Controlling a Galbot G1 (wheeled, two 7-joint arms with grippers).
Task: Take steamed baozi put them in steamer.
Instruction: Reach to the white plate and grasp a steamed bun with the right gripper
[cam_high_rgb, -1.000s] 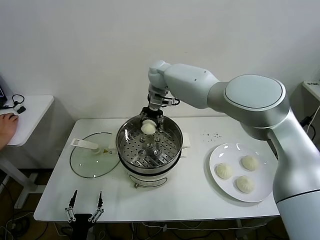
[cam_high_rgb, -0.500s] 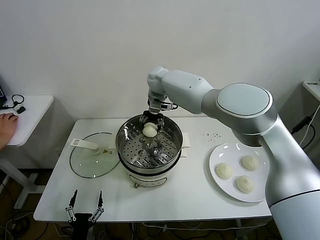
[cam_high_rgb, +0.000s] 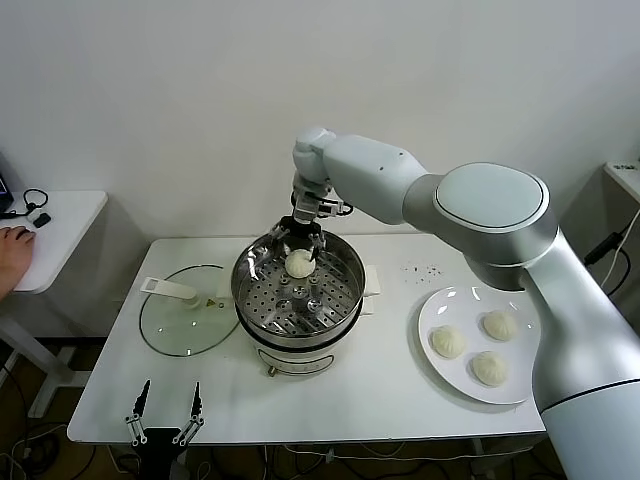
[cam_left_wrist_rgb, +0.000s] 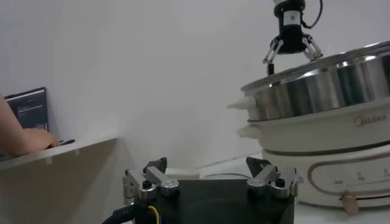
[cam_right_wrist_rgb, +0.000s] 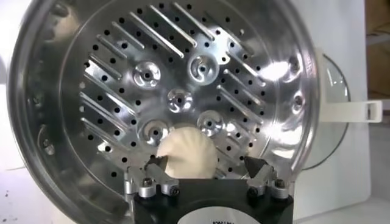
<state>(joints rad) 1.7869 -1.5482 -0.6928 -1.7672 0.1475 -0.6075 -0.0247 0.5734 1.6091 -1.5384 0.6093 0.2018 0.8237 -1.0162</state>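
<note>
Left pincer idle at the near worktop edge, fingers spread. Three baozi wait on the plate, right. One baozi sits on the far part of the steamer tray. Right pincer spread just above it, fingers straddling. Best to lift straight up, clear of the rim, before swinging right.
</note>
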